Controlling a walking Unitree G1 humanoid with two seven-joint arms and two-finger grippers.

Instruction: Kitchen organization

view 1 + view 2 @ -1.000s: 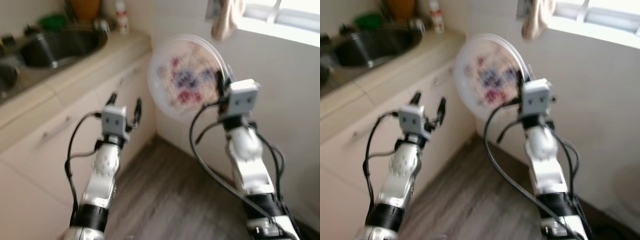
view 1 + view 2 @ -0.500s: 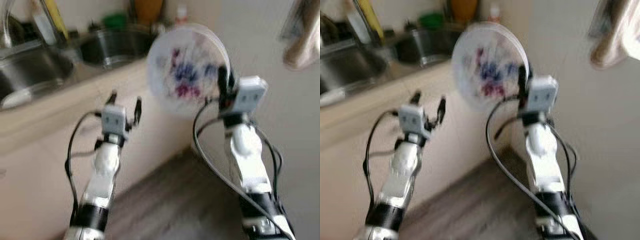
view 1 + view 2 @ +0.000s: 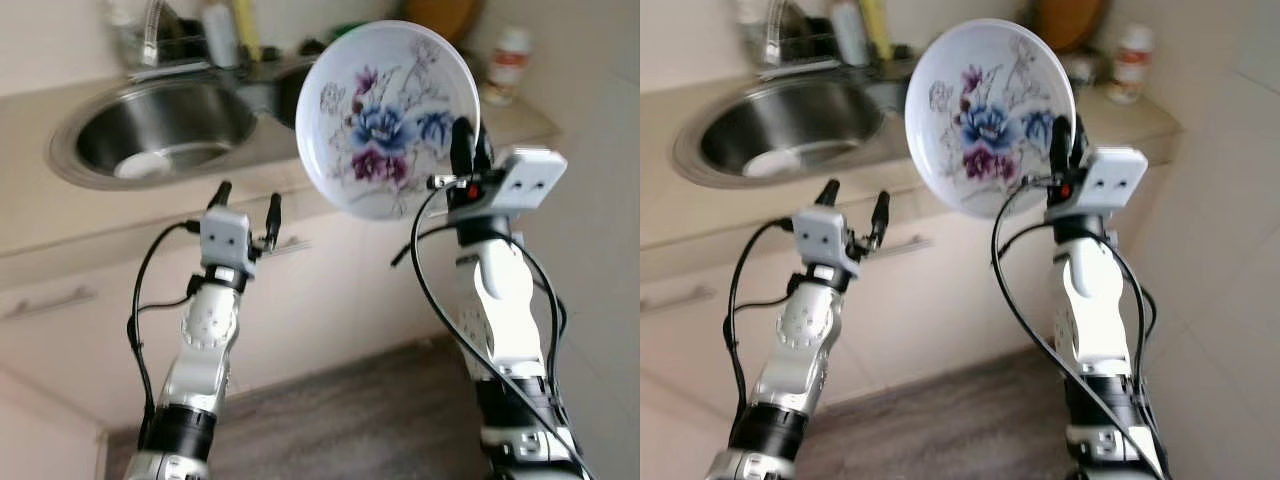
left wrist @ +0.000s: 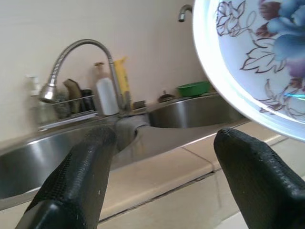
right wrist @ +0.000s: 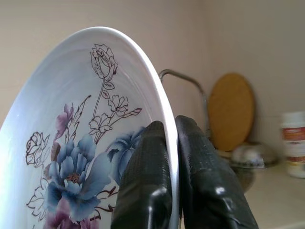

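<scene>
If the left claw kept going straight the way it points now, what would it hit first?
Probably the counter edge in front of the sink. The left claw is open, and the plate sits off to its side; depth is unclear.

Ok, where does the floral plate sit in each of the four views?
Left eye: floral plate upper centre, pinched by the right end effector.
Right eye: plate upper centre.
Left wrist: plate fills one corner.
Right wrist: plate edge-on between fingers.
Shared landmark: sink.
</scene>
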